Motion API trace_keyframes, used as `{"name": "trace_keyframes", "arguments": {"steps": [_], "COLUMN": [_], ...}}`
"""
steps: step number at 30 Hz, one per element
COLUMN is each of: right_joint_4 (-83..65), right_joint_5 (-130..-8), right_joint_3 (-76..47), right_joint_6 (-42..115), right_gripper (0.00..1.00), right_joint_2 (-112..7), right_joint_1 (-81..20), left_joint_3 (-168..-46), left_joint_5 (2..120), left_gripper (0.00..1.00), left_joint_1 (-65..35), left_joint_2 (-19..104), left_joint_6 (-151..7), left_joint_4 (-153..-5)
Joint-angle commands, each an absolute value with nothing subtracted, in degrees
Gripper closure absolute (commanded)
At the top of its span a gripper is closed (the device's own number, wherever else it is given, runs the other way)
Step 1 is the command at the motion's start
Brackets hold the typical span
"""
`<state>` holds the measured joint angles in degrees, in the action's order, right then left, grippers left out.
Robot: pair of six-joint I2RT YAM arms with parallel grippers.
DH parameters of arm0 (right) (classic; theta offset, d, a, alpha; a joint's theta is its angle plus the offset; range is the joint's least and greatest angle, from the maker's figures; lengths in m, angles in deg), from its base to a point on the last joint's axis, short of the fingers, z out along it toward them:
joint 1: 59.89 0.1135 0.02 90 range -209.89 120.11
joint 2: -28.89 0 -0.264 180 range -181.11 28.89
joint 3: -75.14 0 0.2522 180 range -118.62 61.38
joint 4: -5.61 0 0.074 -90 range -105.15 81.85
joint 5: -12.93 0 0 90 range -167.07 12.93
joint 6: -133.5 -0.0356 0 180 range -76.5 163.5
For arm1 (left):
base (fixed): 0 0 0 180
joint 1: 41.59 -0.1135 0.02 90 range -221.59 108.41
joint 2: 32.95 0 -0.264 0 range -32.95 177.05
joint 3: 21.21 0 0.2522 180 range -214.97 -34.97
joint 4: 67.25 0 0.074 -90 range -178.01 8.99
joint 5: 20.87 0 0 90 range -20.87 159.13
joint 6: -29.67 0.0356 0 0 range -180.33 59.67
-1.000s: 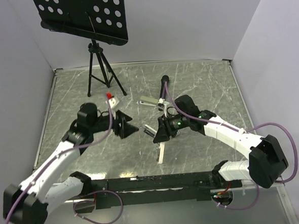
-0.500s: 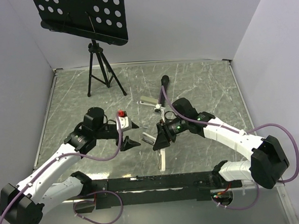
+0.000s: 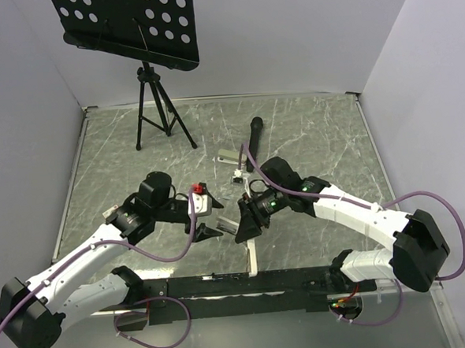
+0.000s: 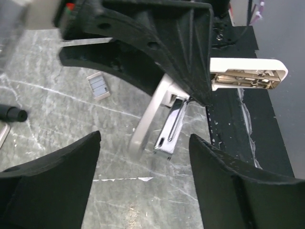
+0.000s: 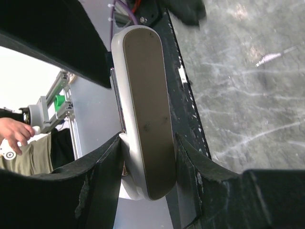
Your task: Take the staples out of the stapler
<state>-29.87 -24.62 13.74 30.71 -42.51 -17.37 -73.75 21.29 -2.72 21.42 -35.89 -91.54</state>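
Where the tabletop [image 3: 309,138] meets its near edge, at the middle, the stapler [image 3: 252,256] is pinched across its white body by the right end effector [image 3: 246,220]. It is opened out, with the metal magazine [image 4: 169,129] exposed. Just left of the stapler and not touching it, the left end effector [image 3: 209,213] stands spread. Farther back lie a small grey strip [image 3: 230,155] and a black cylinder [image 3: 255,131]. A tripod [image 3: 156,108] stands near the far left corner.

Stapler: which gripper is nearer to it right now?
Right. The right gripper is clamped on the stapler; the left gripper hangs open just to the stapler's left, apart from it.
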Motion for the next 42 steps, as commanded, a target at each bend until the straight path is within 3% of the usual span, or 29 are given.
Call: {"name": "trace_keyframes", "arguments": {"steps": [1, 4, 8, 10, 11, 14, 16, 17, 18, 20, 21, 24, 32, 40, 42], "right_joint_4": [-27.50, -25.12, -25.03, -25.47, -25.47, -25.03, -25.82, -26.34, -27.04, -29.94, -30.73, -32.85, -31.80, -31.97, -31.89], "right_joint_5": [-22.85, -22.14, -23.36, -24.33, -24.85, -26.97, -29.25, -30.73, -33.53, -37.41, -41.60, -51.70, -64.49, -67.84, -69.24], "right_joint_3": [10.14, 10.84, 11.02, 11.02, 11.11, 11.02, 10.49, 9.79, 9.27, 7.42, 6.89, 6.36, 11.89, 12.60, 12.86], "right_joint_6": [28.92, 27.51, 26.98, 26.89, 26.81, 25.67, 24.88, 24.61, 24.43, 24.52, 24.61, 24.61, 21.53, 19.51, 18.55], "right_gripper": [1.00, 1.00, 0.98, 0.90, 0.87, 0.79, 0.62, 0.56, 0.41, 0.29, 0.17, 0.08, 0.09, 0.25, 0.38], "right_joint_2": [-41.16, -39.76, -39.05, -38.97, -38.79, -37.47, -35.89, -35.28, -33.79, -31.16, -30.10, -24.83, -16.21, -16.28, -16.38], "right_joint_1": [-16.38, -16.30, -16.21, -16.21, -16.30, -16.30, -16.38, -16.30, -16.30, -16.38, -16.30, -16.30, -16.38, -16.30, -16.30], "left_joint_3": [-73.64, -73.20, -73.55, -73.47, -73.20, -73.64, -74.78, -75.22, -75.92, -76.28, -76.89, -78.90, -76.91, -71.80, -71.09], "left_joint_5": [17.63, 18.41, 21.05, 23.24, 24.64, 28.69, 29.66, 30.01, 30.71, 32.55, 34.57, 41.86, 51.90, 53.05, 50.51], "left_gripper": [0.24, 0.24, 0.38, 0.59, 0.76, 0.93, 0.99, 0.99, 0.99, 0.99, 0.99, 0.99, 0.99, 0.99, 0.99], "left_joint_1": [-1.69, 0.06, 1.83, 1.74, 1.83, 1.74, 1.83, 1.74, 1.74, 1.74, 1.74, 1.74, 1.65, 1.48, 1.39], "left_joint_2": [21.63, 21.37, 20.49, 20.23, 20.22, 20.40, 20.92, 21.10, 21.36, 21.54, 21.63, 21.89, 17.33, 10.12, 9.77], "left_joint_6": [-32.74, -32.91, -34.47, -37.46, -42.62, -49.67, -53.63, -54.78, -56.10, -62.50, -64.79, -73.41, -90.64, -95.23, -95.75], "left_joint_4": [-89.54, -90.68, -90.43, -86.74, -84.55, -81.45, -81.72, -82.07, -82.42, -82.68, -83.03, -85.49, -84.28, -80.06, -78.65]}}
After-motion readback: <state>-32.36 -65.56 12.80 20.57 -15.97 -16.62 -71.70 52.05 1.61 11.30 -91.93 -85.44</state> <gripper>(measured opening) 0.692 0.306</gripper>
